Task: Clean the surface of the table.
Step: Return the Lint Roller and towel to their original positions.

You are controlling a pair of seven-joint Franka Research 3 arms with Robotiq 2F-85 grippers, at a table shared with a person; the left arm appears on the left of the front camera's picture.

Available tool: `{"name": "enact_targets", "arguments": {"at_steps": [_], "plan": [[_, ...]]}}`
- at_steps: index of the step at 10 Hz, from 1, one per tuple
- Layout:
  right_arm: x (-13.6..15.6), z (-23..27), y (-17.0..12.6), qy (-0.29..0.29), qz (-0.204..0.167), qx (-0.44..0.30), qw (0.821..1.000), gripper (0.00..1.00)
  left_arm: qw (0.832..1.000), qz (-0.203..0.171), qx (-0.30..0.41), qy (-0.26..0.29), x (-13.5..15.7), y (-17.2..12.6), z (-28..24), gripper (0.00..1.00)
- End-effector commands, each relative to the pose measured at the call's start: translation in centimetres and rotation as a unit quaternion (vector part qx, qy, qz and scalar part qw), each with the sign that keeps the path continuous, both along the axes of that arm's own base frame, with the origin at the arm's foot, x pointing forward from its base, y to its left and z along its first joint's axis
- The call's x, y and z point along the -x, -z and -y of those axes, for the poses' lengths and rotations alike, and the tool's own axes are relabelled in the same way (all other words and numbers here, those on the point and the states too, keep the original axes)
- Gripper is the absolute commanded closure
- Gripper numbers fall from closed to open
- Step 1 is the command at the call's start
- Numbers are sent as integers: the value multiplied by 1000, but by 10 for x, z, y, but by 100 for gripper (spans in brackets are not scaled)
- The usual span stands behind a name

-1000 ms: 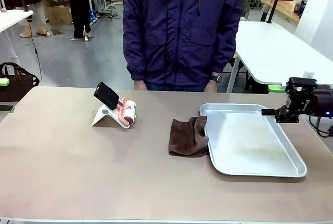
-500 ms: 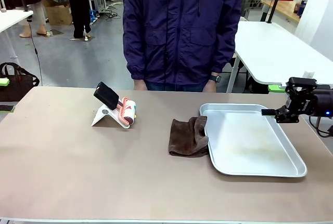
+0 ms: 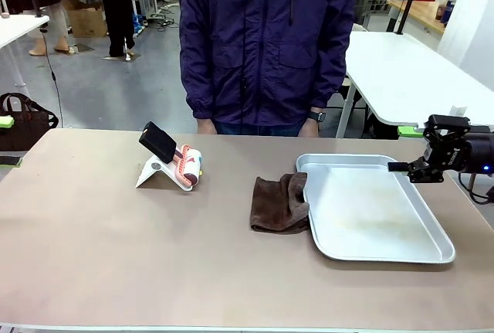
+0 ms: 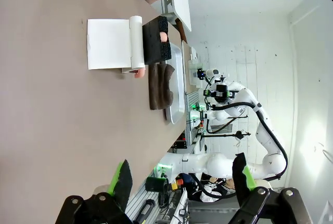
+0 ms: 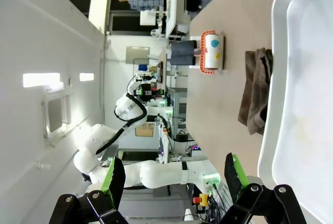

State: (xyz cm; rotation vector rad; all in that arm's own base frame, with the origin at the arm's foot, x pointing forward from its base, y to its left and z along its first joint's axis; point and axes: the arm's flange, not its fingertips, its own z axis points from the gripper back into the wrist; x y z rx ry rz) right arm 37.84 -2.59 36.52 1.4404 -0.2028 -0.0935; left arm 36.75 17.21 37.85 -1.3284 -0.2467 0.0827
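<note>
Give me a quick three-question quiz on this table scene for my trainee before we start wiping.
1. True or false: the brown cloth lies inside the metal tray.
2. What sits left of the cloth on the table: A) a bottle, B) a lint roller on a white stand, C) a bowl?
3. How do the right gripper and the left gripper stand?

Key: 1. False; it lies on the table, against the tray's left edge. 2. B, the lint roller. 3. Both open, holding nothing.

One counter [image 3: 93, 256] carries one tray [image 3: 401, 249], one brown cloth [image 3: 279, 203], one lint roller [image 3: 188, 164] and one white stand [image 3: 158, 174].
</note>
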Motion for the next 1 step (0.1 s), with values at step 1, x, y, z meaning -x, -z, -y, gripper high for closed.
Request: {"name": "enact_targets", "arguments": {"at_steps": [1], "plan": [[1, -1, -1, -7, 8, 1, 1000, 0, 1000, 4, 3, 2, 5, -3, 3, 0]]}}
